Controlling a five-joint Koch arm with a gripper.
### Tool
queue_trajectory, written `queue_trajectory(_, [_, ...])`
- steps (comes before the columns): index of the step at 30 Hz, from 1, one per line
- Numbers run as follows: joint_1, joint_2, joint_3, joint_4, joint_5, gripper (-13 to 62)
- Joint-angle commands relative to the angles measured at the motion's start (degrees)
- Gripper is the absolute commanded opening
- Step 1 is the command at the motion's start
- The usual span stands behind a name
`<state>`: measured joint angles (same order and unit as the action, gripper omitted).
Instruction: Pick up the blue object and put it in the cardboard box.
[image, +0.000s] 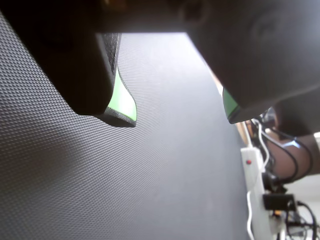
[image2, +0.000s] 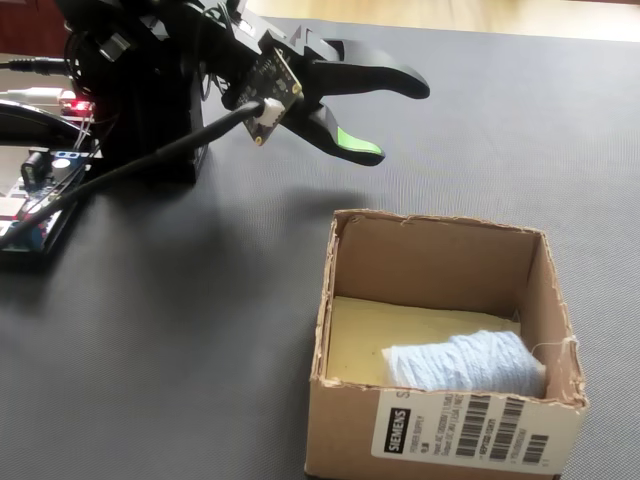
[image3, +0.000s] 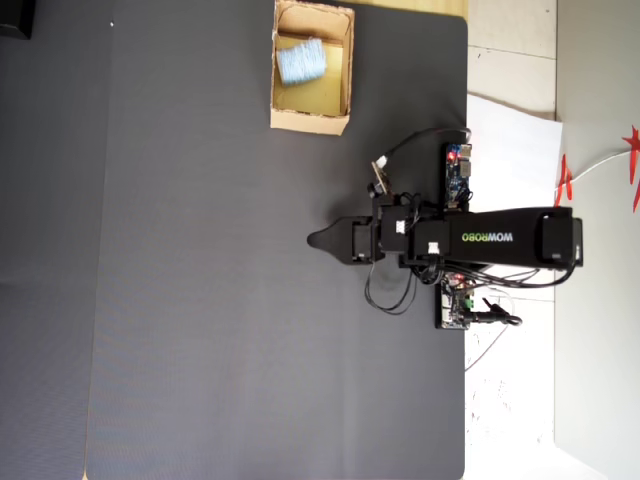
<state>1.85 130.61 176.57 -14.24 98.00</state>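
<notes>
The blue object lies inside the cardboard box, against its near right corner on the yellowish floor. From overhead, the blue object sits in the box at the mat's top edge. My gripper hangs above the mat, up and left of the box and apart from it, open with nothing between its green-padded jaws. In the wrist view the gripper shows only bare mat between its fingers. Seen from overhead, the gripper is well below the box.
A black textured mat covers the table. The arm's base and circuit boards with cables stand at the mat's right edge in the overhead view. A white power strip lies beyond the mat's edge in the wrist view.
</notes>
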Motion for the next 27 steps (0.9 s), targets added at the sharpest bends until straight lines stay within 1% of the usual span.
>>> queue_trajectory(1, [-0.62, 5.19, 2.11, 0.09, -0.62, 34.7])
queue_trajectory(11, [-2.11, 5.19, 2.11, 10.72, -0.53, 34.7])
queue_trajectory(14, [-2.02, 5.1, 2.11, 17.4, -0.7, 34.6])
queue_trajectory(27, [-1.58, 5.1, 2.11, 17.14, -0.62, 34.6])
